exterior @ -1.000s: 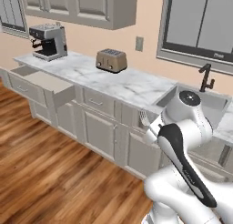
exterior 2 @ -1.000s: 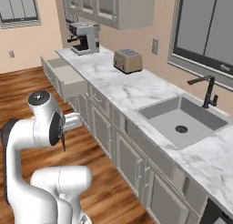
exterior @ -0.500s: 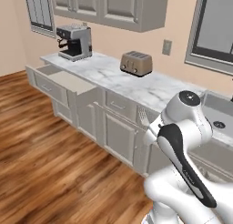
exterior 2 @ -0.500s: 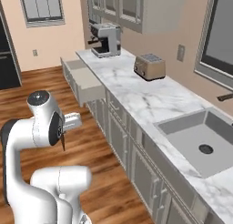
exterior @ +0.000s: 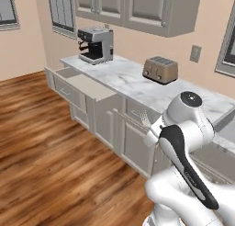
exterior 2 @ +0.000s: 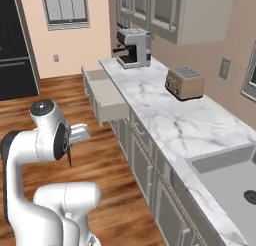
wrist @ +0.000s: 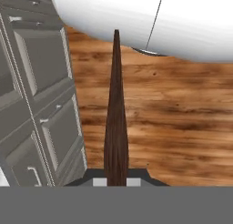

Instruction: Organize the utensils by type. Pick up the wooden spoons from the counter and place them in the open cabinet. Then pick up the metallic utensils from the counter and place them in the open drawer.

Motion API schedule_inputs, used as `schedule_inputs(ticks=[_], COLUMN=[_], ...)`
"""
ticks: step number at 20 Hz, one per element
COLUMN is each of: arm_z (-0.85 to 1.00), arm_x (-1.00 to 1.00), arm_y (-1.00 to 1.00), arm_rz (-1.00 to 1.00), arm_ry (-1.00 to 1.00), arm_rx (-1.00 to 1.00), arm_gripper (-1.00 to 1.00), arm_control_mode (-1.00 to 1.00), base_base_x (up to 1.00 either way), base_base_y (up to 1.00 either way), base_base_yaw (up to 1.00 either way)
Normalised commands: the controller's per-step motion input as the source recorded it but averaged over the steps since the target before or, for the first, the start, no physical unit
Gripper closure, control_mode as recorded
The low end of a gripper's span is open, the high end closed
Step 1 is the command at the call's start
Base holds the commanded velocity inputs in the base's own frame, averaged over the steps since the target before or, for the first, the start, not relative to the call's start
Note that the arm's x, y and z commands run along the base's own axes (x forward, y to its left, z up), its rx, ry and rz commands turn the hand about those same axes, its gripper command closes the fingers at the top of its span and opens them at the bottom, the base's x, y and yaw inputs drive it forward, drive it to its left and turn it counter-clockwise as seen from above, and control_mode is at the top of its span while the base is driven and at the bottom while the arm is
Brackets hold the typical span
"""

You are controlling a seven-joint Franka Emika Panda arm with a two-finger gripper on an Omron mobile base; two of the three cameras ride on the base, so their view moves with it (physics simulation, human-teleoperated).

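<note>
The wood floor [exterior: 50, 142] spreads wide on the left of the scene, with the run of grey base cabinets [exterior: 133, 144] along its right side. On top of them lies the white marble counter [exterior 2: 165, 115]. Grey wall cabinets [exterior: 147, 9] hang on the far wall above it, their doors closed as far as can be seen. A black fridge [exterior 2: 15, 45] stands at the far left.

The drawer [exterior 2: 107, 97] stands pulled out at the far end of the counter and juts over the floor; what shows of its inside is bare. A sink [exterior 2: 235, 185] is set into the near right end of the counter.

A silver coffee machine [exterior: 95, 45] stands on the far end of the counter, just behind the drawer. A toaster [exterior: 159, 69] stands further right against the wall, well apart from it. Nothing lies on the marble between them.

The gripper [wrist: 116, 182] hangs over the floor in front of the base cabinets, near the arm's own body and well short of the drawer. Its jaws are pinched tight on a slim utensil, most likely the fork [wrist: 116, 114]. Its shaft runs dark and tapering out from between the fingers. In the left base view silvery prongs stick up beside the hand.
</note>
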Motion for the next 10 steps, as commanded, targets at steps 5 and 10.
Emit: schedule_inputs(ticks=[5, 10], arm_z=[0.00, 0.00], arm_x=[0.00, 0.00], arm_y=[0.00, 0.00], arm_rz=[0.00, 0.00], arm_ry=[0.00, 0.00], arm_rx=[0.00, 0.00], arm_gripper=[1.00, 1.00], arm_control_mode=[1.00, 1.00], base_base_x=[0.70, 0.69], base_base_y=[-0.01, -0.09], base_base_yaw=[0.22, 0.20])
